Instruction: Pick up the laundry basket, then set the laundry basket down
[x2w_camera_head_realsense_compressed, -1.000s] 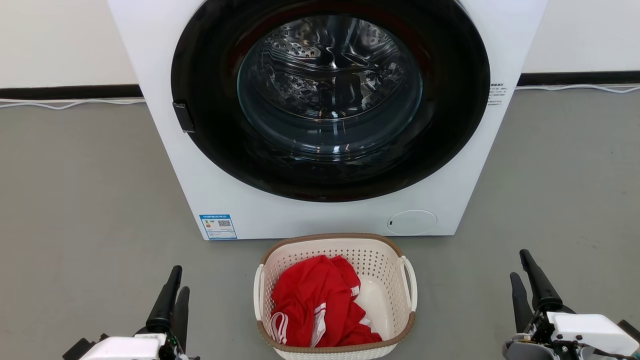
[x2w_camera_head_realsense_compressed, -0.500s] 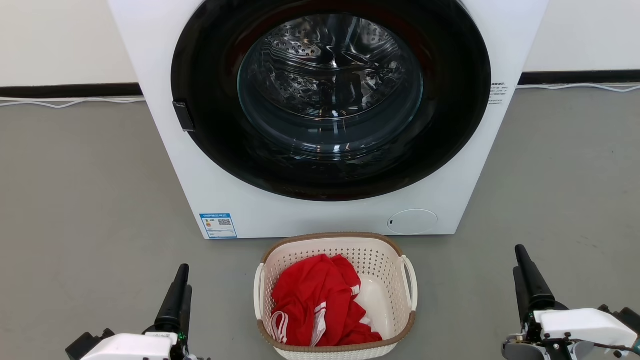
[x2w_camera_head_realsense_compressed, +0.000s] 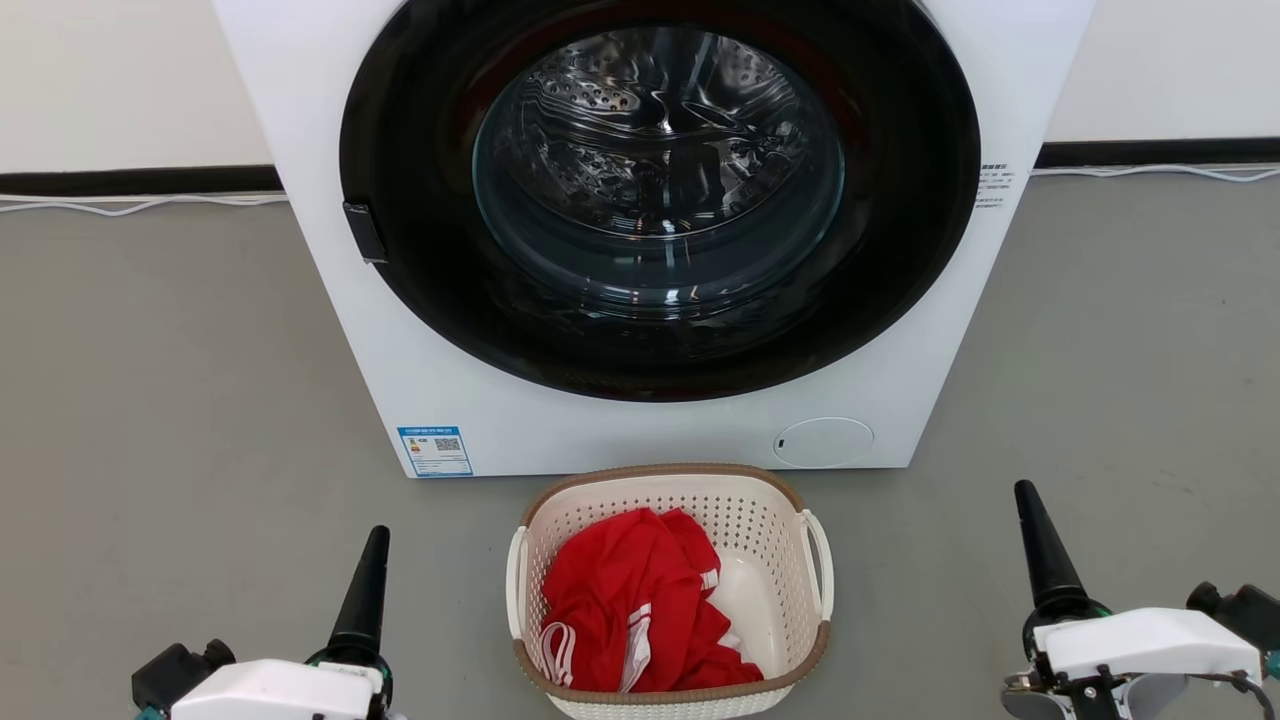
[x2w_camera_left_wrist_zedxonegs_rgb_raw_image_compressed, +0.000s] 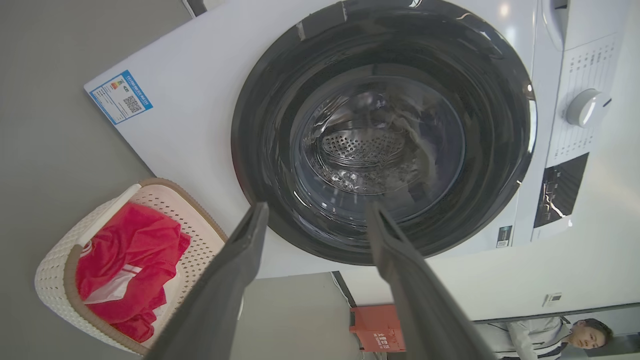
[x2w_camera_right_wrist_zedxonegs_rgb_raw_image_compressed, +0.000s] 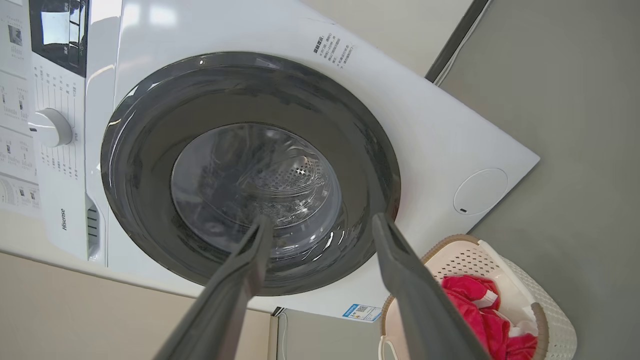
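Laundry basket (x2w_camera_head_realsense_compressed: 745, 525): cream-white, perforated, with a brown woven-look rim and a white loop handle on each side. It stands upright on the grey floor (x2w_camera_head_realsense_compressed: 150, 400), just in front of the washing machine (x2w_camera_head_realsense_compressed: 330, 250) and centred below its door, between the two claws and well apart from both. Contents: one red garment (x2w_camera_head_realsense_compressed: 630, 600) with white trim, bunched toward the basket's left half, with pale basket bottom bare at the right. Washing machine: white front-loader with a round dark-framed glass door (x2w_camera_head_realsense_compressed: 660, 170) and a steel drum visible behind it. A blue-edged label (x2w_camera_head_realsense_compressed: 435, 452) sits at the lower left of the front, a round white cover (x2w_camera_head_realsense_compressed: 823, 442) at the lower right, and a control dial (x2w_camera_left_wrist_zedxonegs_rgb_raw_image_compressed: 585, 107) on the panel. Left claw (x2w_camera_left_wrist_zedxonegs_rgb_raw_image_compressed: 316, 210): fingers spread wide with nothing between them, placed to the basket's left and pointing toward the machine. Right claw (x2w_camera_right_wrist_zedxonegs_rgb_raw_image_compressed: 321, 220): likewise wide and empty, to the basket's right. In the head view each claw appears edge-on as a single dark spike. Background: a white cable (x2w_camera_head_realsense_compressed: 130, 207) runs along the wall base. An orange-red box (x2w_camera_left_wrist_zedxonegs_rgb_raw_image_compressed: 377, 327) and a person (x2w_camera_left_wrist_zedxonegs_rgb_raw_image_compressed: 545, 337) in a pale jacket are at the left wrist view's lower right.
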